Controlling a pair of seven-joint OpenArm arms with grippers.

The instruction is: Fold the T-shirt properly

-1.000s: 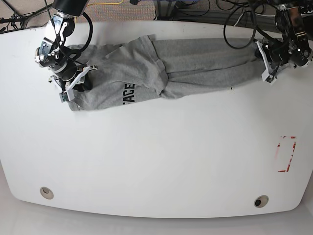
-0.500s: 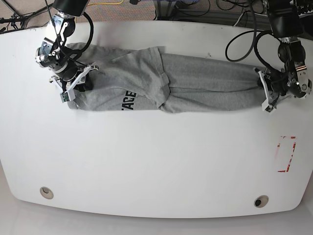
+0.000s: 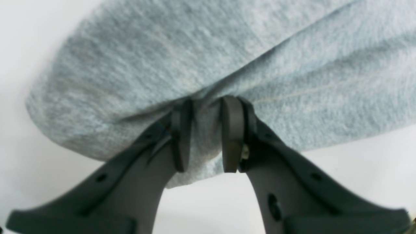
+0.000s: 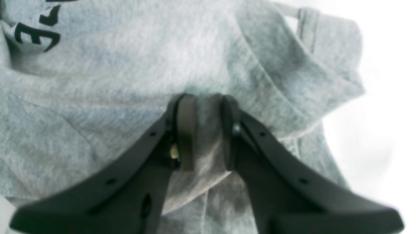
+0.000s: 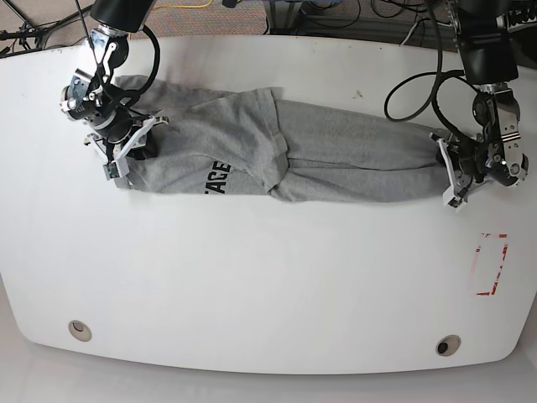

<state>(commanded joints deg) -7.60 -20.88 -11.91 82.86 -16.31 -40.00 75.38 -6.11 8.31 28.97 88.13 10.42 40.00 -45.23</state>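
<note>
Presently, findings as observed:

T-shirt (image 5: 277, 159): heather-grey, stretched in a long band across the far half of the white table (image 5: 268, 277), running from 9 o'clock to 3 o'clock in the base view.
Fold state: doubled lengthwise; a sleeve hem crosses the band near its middle, at roughly 12 o'clock from the table centre.
Print (image 5: 220, 178): black lettering on the front edge of the band, toward 10 o'clock; only the letters "ACE" are readable in the base view, and part of the print shows at the upper left of the right wrist view.
Left gripper (image 3: 206, 133): clamped on the T-shirt; a fold of grey cloth sits between its 2 dark fingers (image 3: 232, 133), at the garment's 3 o'clock end. In the base view it shows at (image 5: 453, 172).
Right gripper (image 4: 206, 130): clamped on the T-shirt; grey cloth is pinched between both pads (image 4: 187, 130), at the 9 o'clock end, with a hemmed edge lying toward 2 o'clock in that view. In the base view it shows at (image 5: 126, 151).
Cloth tension: cannot tell whether the band lies fully on the table or is partly lifted.
Red outline (image 5: 492, 264): rectangular marking on the table at 4 o'clock, well apart from the T-shirt.
Table inserts: 2 round fittings near the front edge, at (image 5: 80, 330) and (image 5: 446, 345).
</note>
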